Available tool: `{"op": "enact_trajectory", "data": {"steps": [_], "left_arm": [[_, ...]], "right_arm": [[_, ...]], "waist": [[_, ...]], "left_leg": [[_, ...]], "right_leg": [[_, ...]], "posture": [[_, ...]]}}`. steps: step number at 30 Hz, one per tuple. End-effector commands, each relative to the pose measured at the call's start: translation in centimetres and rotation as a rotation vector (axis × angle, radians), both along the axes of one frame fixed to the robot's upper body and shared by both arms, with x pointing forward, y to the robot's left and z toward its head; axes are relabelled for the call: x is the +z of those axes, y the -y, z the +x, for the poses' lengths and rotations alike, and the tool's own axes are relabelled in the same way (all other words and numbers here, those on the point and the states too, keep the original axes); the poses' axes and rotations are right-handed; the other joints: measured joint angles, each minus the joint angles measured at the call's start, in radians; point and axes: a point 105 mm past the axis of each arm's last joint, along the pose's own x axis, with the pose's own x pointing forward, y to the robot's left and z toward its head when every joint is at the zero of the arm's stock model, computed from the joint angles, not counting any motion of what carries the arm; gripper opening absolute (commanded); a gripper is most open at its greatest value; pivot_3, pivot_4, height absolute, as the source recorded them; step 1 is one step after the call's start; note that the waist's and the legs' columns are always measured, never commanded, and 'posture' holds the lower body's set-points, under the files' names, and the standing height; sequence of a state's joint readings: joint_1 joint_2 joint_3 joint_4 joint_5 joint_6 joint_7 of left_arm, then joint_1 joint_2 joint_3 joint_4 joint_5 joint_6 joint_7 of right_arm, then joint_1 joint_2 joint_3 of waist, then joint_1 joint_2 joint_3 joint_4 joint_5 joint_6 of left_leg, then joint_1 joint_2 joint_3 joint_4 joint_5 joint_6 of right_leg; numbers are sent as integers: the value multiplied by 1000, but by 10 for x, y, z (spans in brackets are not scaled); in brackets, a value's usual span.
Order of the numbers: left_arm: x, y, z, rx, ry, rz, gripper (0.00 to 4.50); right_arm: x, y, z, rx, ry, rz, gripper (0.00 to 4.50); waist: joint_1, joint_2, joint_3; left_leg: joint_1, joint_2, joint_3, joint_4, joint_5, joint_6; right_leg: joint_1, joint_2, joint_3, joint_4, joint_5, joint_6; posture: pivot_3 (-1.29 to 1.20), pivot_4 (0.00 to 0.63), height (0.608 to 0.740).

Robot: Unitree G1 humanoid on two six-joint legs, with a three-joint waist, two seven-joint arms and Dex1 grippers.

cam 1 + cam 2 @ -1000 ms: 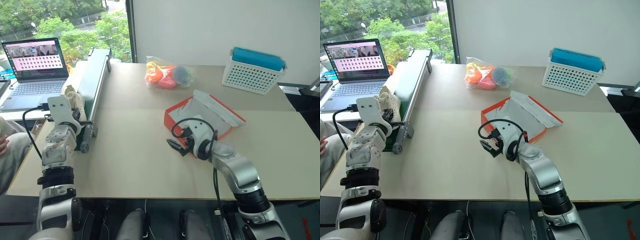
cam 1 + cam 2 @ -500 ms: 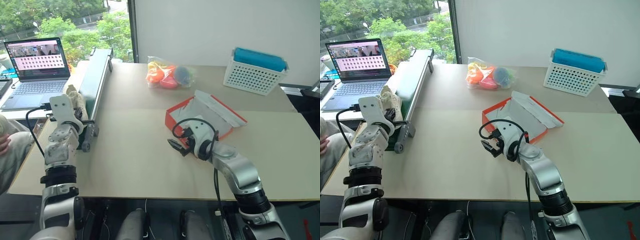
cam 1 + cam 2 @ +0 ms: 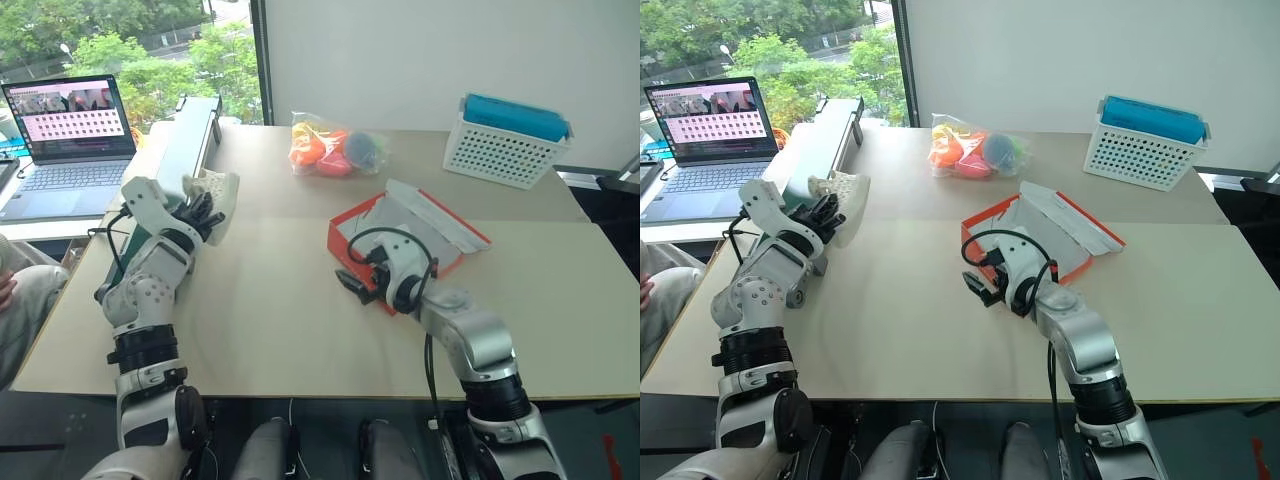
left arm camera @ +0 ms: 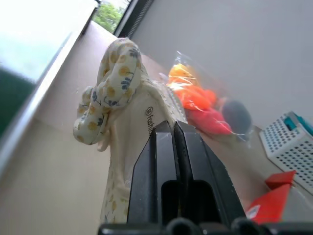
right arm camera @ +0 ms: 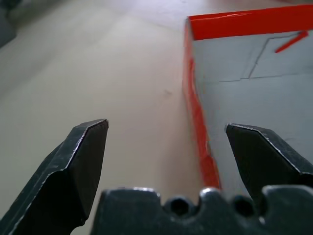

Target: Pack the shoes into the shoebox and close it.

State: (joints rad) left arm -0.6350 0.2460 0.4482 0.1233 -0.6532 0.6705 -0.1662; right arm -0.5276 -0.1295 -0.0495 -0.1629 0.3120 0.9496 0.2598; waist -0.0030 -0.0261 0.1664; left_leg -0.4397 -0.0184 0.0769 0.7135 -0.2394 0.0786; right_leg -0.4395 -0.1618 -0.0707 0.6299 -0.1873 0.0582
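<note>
A broad tan surface [image 3: 280,300] carries the scene, with a long green-and-silver rail [image 3: 185,140] lying along its left edge and a laptop [image 3: 65,140] open on a lower desk beyond it. At the far right stands a white basket [image 3: 505,150] holding a teal item [image 3: 515,115]. Just right of the surface's middle sits the red-orange shoebox [image 3: 345,228], lid thrown back and its grey-white inside showing. A clear bag of bright toys [image 3: 335,148] lies at the far side, well apart from the box.

The left gripper [image 3: 203,212] is raised above the left part of the surface, its fingers [image 4: 166,161] pressed together on one cream shoe [image 3: 222,196], which hangs clear of the surface; the left wrist view shows a flower-printed bow [image 4: 115,85] on that shoe. The shoe is well left of the box, with bare surface between them.

The right gripper [image 3: 356,282] hangs at the box's near left corner, fingers [image 5: 80,161] spread wide and holding nothing; in the right wrist view the box's red wall [image 5: 195,122] runs between them.

A person's hand [image 3: 6,290] rests at the left edge.
</note>
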Motion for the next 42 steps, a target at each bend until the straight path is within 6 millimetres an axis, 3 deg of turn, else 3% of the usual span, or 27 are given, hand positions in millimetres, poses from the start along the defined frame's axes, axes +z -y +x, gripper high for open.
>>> {"op": "enact_trajectory", "data": {"steps": [1,4,10,15,28,38,42], "left_arm": [[14,44,-9,-186,61,14,62],[6,67,-14,-270,40,20,62],[-4,117,-30,-445,25,15,62],[-4,133,-36,-498,30,31,62],[1,140,-39,-523,48,30,62],[14,126,-42,-512,85,49,62],[21,108,-44,-493,101,84,62]], "right_arm": [[32,-3,19,-55,-123,355,4500],[29,-12,24,-37,-283,473,4500],[46,-37,27,94,-454,612,4500],[57,-39,31,127,-496,657,4500],[60,-44,37,130,-500,637,4500],[51,-41,42,115,-497,625,4500],[48,-39,45,115,-497,622,4500]], "waist": [[-1,0,0],[-2,0,0],[-10,1,1],[-15,2,1],[-17,2,1],[-19,2,1],[-21,2,1]], "left_leg": [[0,0,0,0,0,0],[0,0,-1,-2,1,-1],[-2,-1,0,-2,0,0],[-2,0,0,-2,1,-1],[-2,0,0,-2,0,0],[-2,0,0,-2,0,0],[-2,0,0,-2,0,0]], "right_leg": [[0,0,0,0,0,0],[0,1,-1,2,0,0],[-2,1,0,2,0,0],[-3,2,0,2,0,-1],[-2,2,0,2,0,-1],[-2,2,0,2,0,-1],[-2,2,1,1,0,-1]], "posture": [[0,150,699],[0,150,699],[0,150,699],[0,150,699],[0,150,699],[0,150,699],[0,150,699]]}}
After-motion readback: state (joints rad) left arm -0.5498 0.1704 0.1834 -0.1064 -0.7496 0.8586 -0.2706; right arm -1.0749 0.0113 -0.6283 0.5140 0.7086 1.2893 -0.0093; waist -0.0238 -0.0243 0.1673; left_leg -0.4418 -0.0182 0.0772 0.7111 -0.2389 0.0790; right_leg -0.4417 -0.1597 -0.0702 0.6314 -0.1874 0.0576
